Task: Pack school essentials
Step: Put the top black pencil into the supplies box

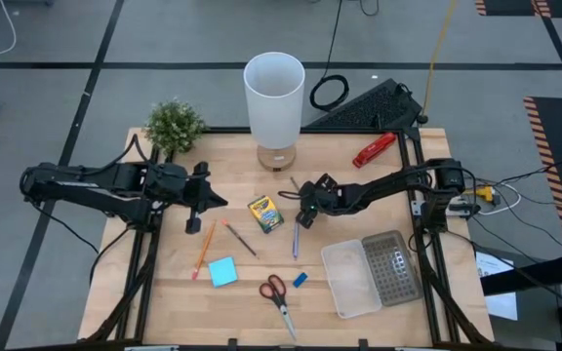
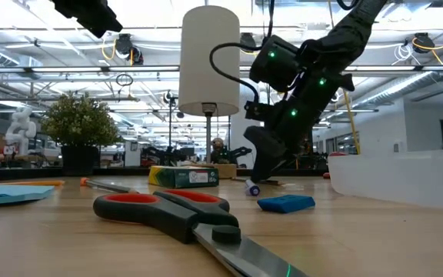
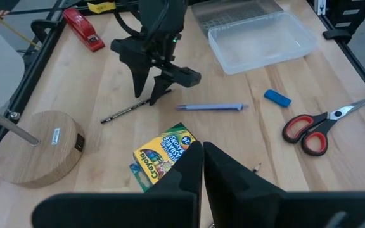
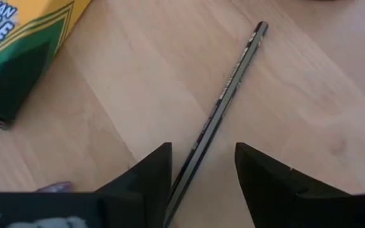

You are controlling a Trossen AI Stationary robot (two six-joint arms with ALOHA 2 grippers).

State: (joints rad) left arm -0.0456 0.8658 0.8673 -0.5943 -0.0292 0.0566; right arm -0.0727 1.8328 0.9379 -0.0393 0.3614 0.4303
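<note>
The step in hand looks like the first pick of the packing job: the right pincer (image 1: 305,207) is lowered over a thin dark pencil (image 4: 224,101) that lies flat on the wooden desk (image 1: 164,292), its two fingers spread and straddling the shaft without yet touching it, as the right wrist view shows. The pencil rests near the middle of the desk, just beside the yellow-green cardboard crayon box (image 1: 265,214) and close to the round wooden lamp base (image 3: 40,145). The clear plastic case (image 1: 352,279), lying open on the right side of the desk, appears empty, so nothing seems packed yet; the red-handled scissors (image 1: 277,292), small blue eraser (image 1: 300,280), blue sticky-note pad (image 1: 222,271), bluish pen (image 3: 211,107) and orange pencil (image 1: 203,250) all lie loose on the boards. The left pincer (image 3: 201,164) waits raised over the left part of the desk, its fingers pressed nearly together and holding nothing. The next move, I judge, calls for settling lower, closing squarely across the slim shaft so it does not roll aside, then lifting and carrying it to the case.
</note>
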